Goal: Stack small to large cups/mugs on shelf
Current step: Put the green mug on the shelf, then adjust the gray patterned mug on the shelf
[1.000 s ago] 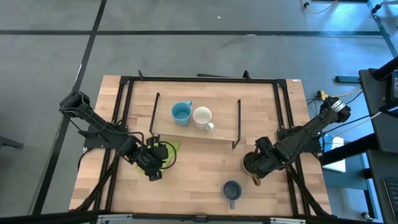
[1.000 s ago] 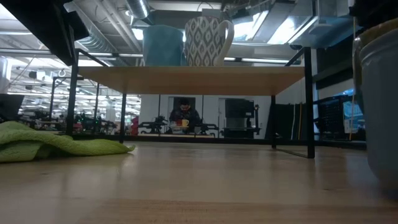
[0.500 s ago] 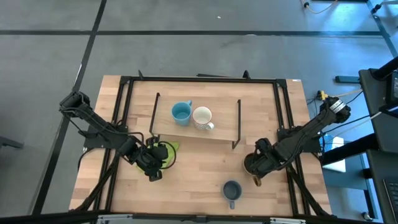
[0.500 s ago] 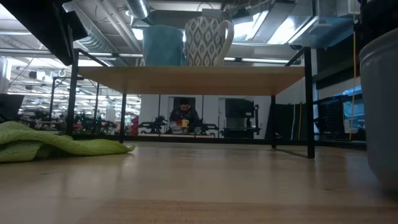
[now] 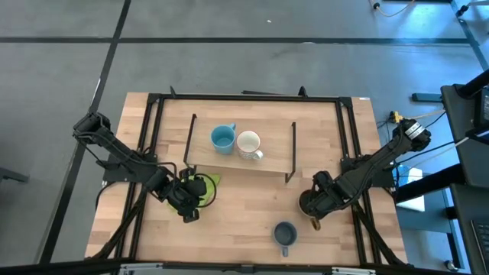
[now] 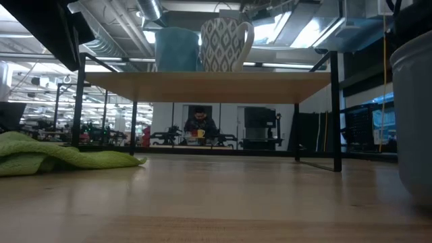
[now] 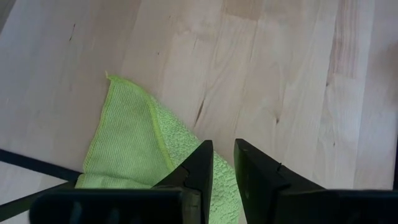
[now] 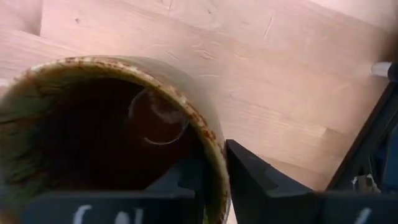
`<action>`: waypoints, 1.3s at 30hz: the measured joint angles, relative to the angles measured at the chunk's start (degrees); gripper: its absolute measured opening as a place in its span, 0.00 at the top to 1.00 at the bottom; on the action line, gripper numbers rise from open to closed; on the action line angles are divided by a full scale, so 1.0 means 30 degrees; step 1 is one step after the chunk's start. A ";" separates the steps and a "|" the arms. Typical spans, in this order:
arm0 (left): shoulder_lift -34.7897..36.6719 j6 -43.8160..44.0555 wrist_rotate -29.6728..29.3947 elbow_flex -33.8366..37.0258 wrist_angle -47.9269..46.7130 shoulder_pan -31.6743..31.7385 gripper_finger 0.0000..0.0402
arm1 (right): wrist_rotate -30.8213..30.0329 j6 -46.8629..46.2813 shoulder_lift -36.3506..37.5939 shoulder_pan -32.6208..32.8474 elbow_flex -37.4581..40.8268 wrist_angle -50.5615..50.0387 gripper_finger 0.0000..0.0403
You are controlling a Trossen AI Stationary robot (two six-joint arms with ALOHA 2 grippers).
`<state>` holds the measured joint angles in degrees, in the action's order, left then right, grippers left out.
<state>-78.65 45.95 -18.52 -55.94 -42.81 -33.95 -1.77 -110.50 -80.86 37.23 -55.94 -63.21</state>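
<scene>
Jaws on the left gripper (image 7: pixel 222 163) sit nearly together, holding nothing, parked over the green cloth (image 7: pixel 134 149) at about 8 o'clock on the worktop (image 5: pixel 252 202). Light blue mug (image 5: pixel 222 138) and white mug (image 5: pixel 248 143) are already up on the shelf (image 5: pixel 273 156), near 12. Grey-blue mug (image 5: pixel 285 234) waits at 6. Right gripper (image 8: pixel 211 168), around 4 o'clock, has its jaws pinching the brown mug (image 8: pixel 112 137) by the rim wall, one finger inside. My worry: that thin rim pinch could let the heavy mug swing or slip if lifted fast.
</scene>
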 joint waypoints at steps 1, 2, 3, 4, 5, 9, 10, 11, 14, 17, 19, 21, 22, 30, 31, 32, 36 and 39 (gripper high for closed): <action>0.0000 0.0002 0.0000 0.0000 0.0000 0.0000 0.85 | -0.0094 -0.0007 0.0000 0.0000 0.0000 -0.0024 0.85; 0.0000 0.0002 0.0000 0.0000 0.0000 0.0000 0.85 | -0.0117 -0.0002 0.0000 0.0000 -0.0007 -0.0049 0.83; 0.0000 0.0002 0.0000 0.0000 -0.0007 0.0000 0.85 | -0.0188 0.0000 0.0004 0.0000 -0.0011 -0.0095 0.82; 0.0000 -0.0005 -0.0003 0.0000 -0.0004 0.0000 0.85 | -0.0266 0.0006 0.0007 0.0000 -0.0015 -0.0155 0.81; 0.0000 0.0001 0.0000 0.0000 -0.0007 0.0000 0.85 | -0.0354 0.0002 0.0007 0.0000 -0.0015 -0.0208 0.80; 0.0000 -0.0001 -0.0007 0.0000 -0.0026 0.0000 0.85 | -0.0382 0.0008 0.0007 0.0000 -0.0015 -0.0312 0.77; 0.0000 -0.0001 -0.0012 0.0000 -0.0029 0.0000 0.85 | -0.0390 0.0014 0.0007 0.0000 -0.0015 -0.0365 0.76; 0.0000 -0.0003 -0.0015 0.0000 -0.0029 0.0000 0.85 | -0.0390 0.0015 0.0007 0.0000 -0.0015 -0.0446 0.76; 0.0000 -0.0002 -0.0015 0.0000 -0.0029 0.0000 0.85 | -0.0390 0.0028 0.0007 0.0000 -0.0015 -0.0826 0.75; 0.0000 -0.0005 -0.0015 0.0000 -0.0023 0.0000 0.85 | -0.0391 0.0308 0.0007 0.0000 -0.0015 -0.0850 0.74; 0.0000 -0.0005 -0.0015 0.0000 -0.0022 0.0000 0.85 | -0.0397 0.0460 0.0007 0.0000 -0.0015 -0.0902 0.74; 0.0000 -0.0005 -0.0015 0.0000 -0.0022 0.0000 0.85 | -0.0461 0.0495 0.0007 0.0000 -0.0015 -0.0987 0.74; 0.0000 -0.0001 -0.0015 0.0000 -0.0022 0.0000 0.85 | -0.0543 0.0503 0.0015 0.0000 -0.0046 -0.1059 0.74; 0.0000 -0.0005 -0.0028 0.0000 0.0000 0.0020 0.85 | -0.1060 0.0649 0.0394 0.0000 -0.1371 -0.2192 0.74; 0.0000 -0.0005 -0.0034 0.0000 0.0000 0.0036 0.85 | -0.1053 0.0656 0.0499 0.0000 -0.1562 -0.2344 0.74; 0.0000 -0.0005 -0.0036 0.0000 0.0000 0.0062 0.85 | -0.1060 0.0663 0.0614 0.0006 -0.1752 -0.2503 0.74; 0.0000 -0.0005 -0.0088 0.0000 0.0000 0.0066 0.85 | -0.1856 0.0637 0.0884 0.0000 -0.3029 -0.2727 0.74; 0.0000 -0.0005 -0.0129 0.0000 0.0007 0.0066 0.85 | -0.3942 0.0905 0.0889 -0.0176 -0.4659 -0.2612 0.74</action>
<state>-78.65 45.93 -18.91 -55.94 -42.78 -33.76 -13.60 -107.78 -78.19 36.71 -69.92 -71.04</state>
